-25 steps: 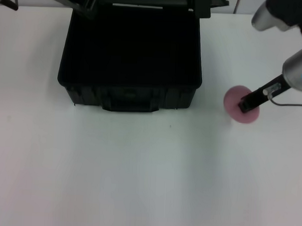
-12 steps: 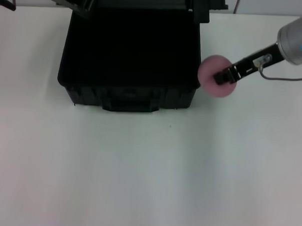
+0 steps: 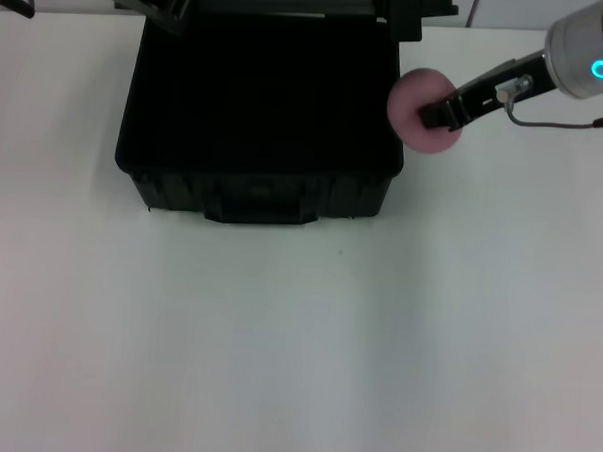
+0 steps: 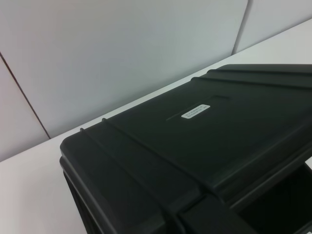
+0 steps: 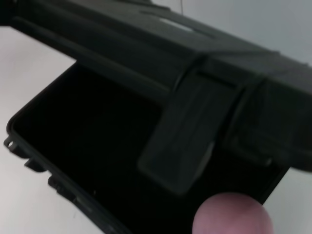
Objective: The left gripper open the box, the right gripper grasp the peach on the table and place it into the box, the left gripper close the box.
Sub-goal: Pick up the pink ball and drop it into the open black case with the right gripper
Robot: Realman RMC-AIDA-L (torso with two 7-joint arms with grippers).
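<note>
The black box (image 3: 253, 189) stands open at the table's far middle, its ribbed lid (image 4: 161, 146) with the white label (image 4: 195, 110) raised at the back. Its dark inside (image 5: 97, 141) holds nothing I can see. My right gripper (image 3: 429, 116), on the blue-ringed arm, is shut on the pink peach (image 3: 411, 99) and holds it in the air at the box's right rim, overlapping the rim's edge. The peach (image 5: 233, 214) also shows close up in the right wrist view, in front of the box's opening. A slim dark tip of my left gripper (image 3: 13, 3) shows at the top edge of the head view, over the box's back left corner.
White table (image 3: 296, 346) stretches in front of and beside the box. A grey cable (image 3: 556, 119) hangs from the right arm. A pale wall (image 4: 122, 53) rises behind the table.
The right gripper has lifted the peach off the table at the right and carried it left and farther back, up to the box's right rim. The box has not moved.
</note>
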